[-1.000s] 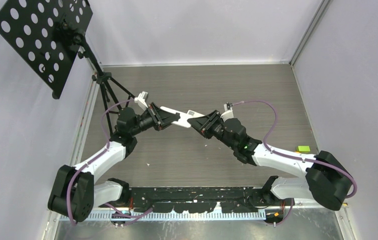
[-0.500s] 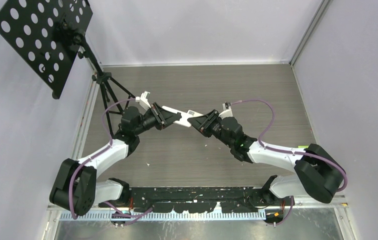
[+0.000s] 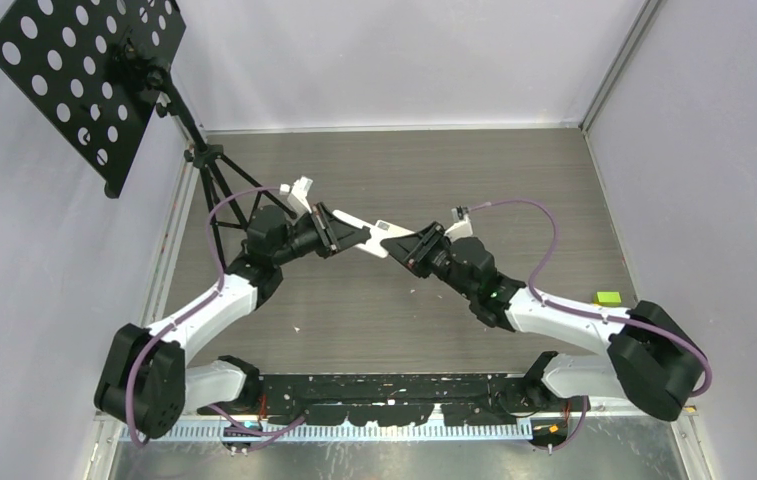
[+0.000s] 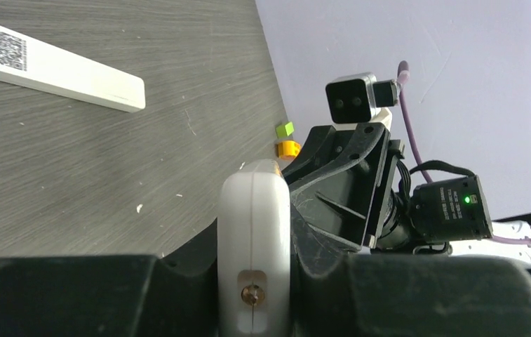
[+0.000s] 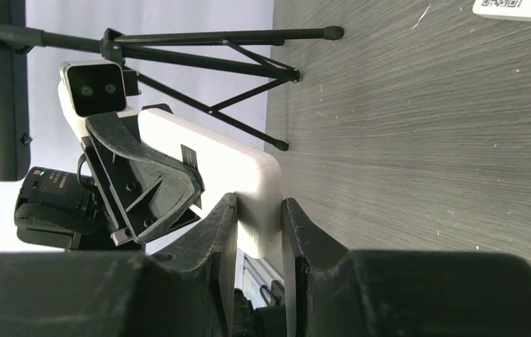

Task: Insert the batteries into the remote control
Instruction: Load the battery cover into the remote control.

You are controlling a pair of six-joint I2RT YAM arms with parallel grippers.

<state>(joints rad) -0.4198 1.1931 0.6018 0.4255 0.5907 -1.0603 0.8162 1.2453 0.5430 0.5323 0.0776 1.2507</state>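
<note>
A white remote [image 3: 357, 224] is held in the air between both grippers. My left gripper [image 3: 328, 233] is shut on its left end; in the left wrist view the remote [image 4: 254, 210] shows end-on between the black fingers [image 4: 178, 281]. My right gripper [image 3: 406, 246] is shut on its right end; in the right wrist view the remote [image 5: 210, 158] runs away from the clamped fingers [image 5: 213, 232]. A second long white piece with a QR code [image 4: 52, 67] lies flat on the table. No batteries are in view.
A black tripod [image 3: 216, 180] with a perforated plate [image 3: 89, 75] stands at the back left, its legs [image 5: 206, 42] close behind the left gripper. A green block [image 3: 608, 298] and an orange block [image 4: 288, 148] lie at the right wall.
The left gripper has moved a little right and toward the back with the remote's end. The right gripper has stayed clamped at nearly the same spot.
</note>
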